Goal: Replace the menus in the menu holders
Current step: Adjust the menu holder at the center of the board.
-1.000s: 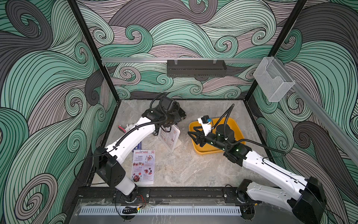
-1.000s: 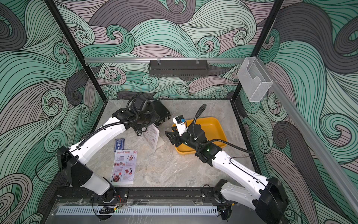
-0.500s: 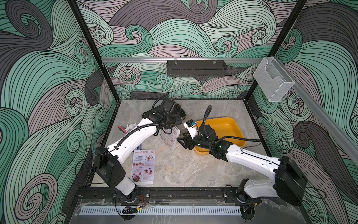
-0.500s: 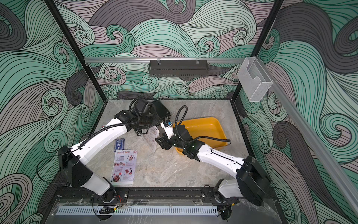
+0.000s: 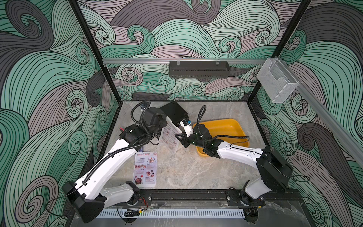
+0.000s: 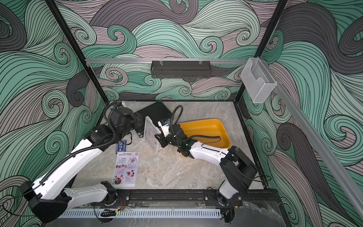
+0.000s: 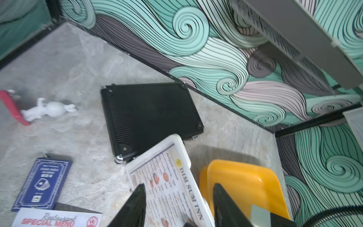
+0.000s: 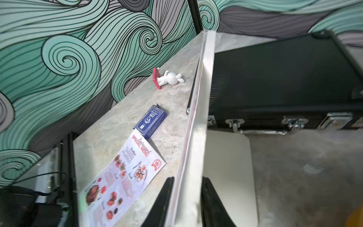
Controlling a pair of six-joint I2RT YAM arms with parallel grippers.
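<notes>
Menu holder, partly cut off, pinched by right end effector; left end effector spread.

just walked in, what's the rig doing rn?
The right claw is clamped on one edge of the standing menu holder, which has the Dim Sum Inn menu inside. The left claw hovers open beside the holder, not gripping it. The Special Menu sheet lies flat on the table, untouched.

Robot test cell, probably a lab. Wave-print panels on black posts wall the tabletop. The arms are bolted to its front rail.
</notes>
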